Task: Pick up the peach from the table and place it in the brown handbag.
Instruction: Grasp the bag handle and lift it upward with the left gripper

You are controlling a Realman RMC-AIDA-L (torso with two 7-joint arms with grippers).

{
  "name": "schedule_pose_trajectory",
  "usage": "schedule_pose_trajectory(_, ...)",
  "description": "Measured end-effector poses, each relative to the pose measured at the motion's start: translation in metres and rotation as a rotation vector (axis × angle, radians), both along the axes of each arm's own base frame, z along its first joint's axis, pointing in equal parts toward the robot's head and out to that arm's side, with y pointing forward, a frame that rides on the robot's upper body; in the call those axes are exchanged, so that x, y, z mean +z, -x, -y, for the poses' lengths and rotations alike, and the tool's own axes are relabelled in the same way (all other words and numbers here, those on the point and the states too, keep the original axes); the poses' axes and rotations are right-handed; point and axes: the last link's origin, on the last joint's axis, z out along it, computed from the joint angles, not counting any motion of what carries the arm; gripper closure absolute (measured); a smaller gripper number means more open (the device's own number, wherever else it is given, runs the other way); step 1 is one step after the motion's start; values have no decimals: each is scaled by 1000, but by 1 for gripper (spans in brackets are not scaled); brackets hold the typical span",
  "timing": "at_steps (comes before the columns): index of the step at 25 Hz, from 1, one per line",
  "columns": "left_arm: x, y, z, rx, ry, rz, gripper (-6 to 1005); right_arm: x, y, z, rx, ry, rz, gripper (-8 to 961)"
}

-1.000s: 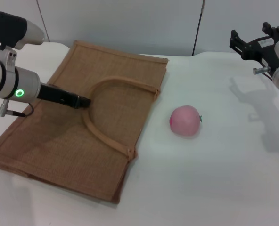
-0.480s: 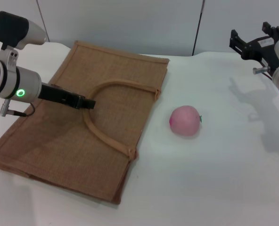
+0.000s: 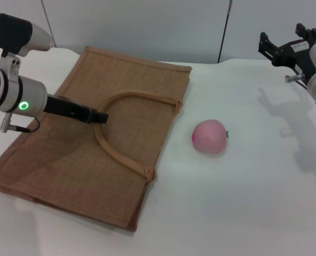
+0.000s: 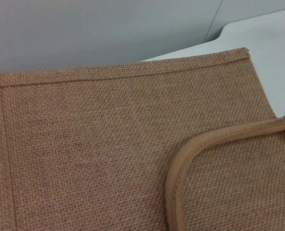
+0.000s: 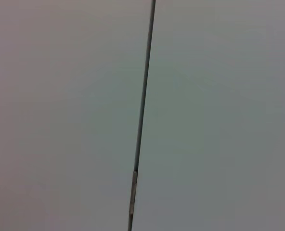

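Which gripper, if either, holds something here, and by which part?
The left gripper is at the bag's handle, but whether it grips it cannot be told. The right gripper is raised and holds nothing; the peach lies free.

The brown handbag [image 3: 88, 141] is coarse, rough woven cloth, probably jute; the peach [image 3: 210, 136] looks matt; the table [image 3: 243, 202] smooth.

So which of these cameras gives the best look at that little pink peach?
The head view. It shows the whole peach lying on the white table, apart from the brown handbag and untouched by either arm. The left wrist view shows bag fabric, a handle and some table and wall, no peach; the right wrist view shows just a blank wall.
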Motion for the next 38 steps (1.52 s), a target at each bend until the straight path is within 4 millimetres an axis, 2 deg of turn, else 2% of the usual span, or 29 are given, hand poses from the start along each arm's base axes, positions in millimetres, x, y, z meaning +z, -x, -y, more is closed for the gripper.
schedule_pose_trajectory(15, -9, 3, 2, 16, 25, -3, 655, 0, 0, 0, 0, 0, 2, 57)
schedule_pose_trajectory(26, -8, 4, 1, 22, 15, -7, 687, 0, 0, 0, 0, 0, 2, 57)
schedule_pose_trajectory(31, -8, 2, 0, 8, 9, -22, 808, 0, 0, 0, 1, 0, 1, 57)
schedule_pose_trajectory(38, -9, 0, -1, -2, 11, -33, 837, 0, 1, -1, 3, 1, 0, 57)
